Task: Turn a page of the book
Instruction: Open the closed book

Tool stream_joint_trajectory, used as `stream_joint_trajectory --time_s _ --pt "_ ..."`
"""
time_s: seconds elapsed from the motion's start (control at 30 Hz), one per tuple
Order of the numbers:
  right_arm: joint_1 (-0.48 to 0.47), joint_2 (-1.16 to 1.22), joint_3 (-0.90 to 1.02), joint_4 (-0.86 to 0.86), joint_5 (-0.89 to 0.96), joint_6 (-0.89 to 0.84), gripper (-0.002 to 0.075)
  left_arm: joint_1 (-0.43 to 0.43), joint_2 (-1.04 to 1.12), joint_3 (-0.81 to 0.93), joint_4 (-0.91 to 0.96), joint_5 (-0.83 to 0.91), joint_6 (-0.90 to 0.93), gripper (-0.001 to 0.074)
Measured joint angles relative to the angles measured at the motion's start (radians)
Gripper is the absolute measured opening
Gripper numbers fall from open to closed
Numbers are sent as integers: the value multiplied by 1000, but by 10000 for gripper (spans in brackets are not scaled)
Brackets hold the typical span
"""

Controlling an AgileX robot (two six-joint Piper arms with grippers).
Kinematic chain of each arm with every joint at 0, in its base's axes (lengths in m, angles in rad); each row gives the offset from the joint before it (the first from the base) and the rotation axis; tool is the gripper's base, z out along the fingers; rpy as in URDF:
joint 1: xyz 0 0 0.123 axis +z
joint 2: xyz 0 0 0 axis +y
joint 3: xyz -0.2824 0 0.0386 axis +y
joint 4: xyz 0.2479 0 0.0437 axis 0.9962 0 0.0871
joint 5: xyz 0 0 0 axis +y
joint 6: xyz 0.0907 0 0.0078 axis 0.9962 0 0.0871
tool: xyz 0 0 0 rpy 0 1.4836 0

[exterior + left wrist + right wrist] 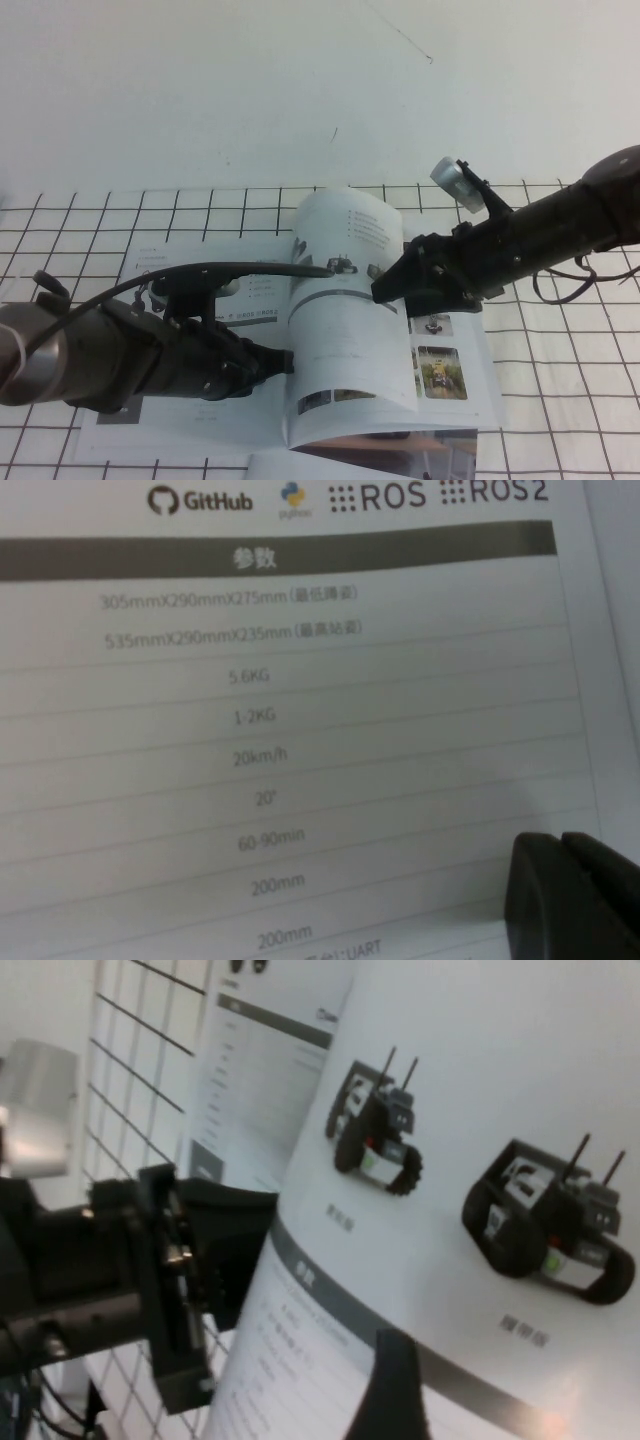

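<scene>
left gripper point(285, 362) pressing book point(190, 420), right gripper point(385, 288) (jaws spread) at lifted page point(350, 330)

book point(200, 410) on gridded cloth point(560, 380) | page point(345, 330) arched mid-book | left claw point(285, 362) left of page | right claw point(385, 285) right

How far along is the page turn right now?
Done: the page is lifted off the book, arching near the spine. In hand: the right tool, open, pushes it leftward; the left tool rests on the left leaf. Left: lay it flat.
</scene>
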Motion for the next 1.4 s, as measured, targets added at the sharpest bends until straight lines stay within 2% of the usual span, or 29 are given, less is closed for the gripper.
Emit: stream_joint_trajectory --time_s 0.57,0.97,1.23,1.4 --pt "0 0 0 318 153 -154 525 0 1 0 0 -3 0 -3" --pt "0 -50 0 379 191 -190 525 0 -15 0 0 -12 0 -3" --pt "0 -50 0 382 198 -190 525 0 -181 0 0 -43 14 -3" --pt "2 -50 0 387 198 -190 525 0 -333 0 25 34 15 -3"
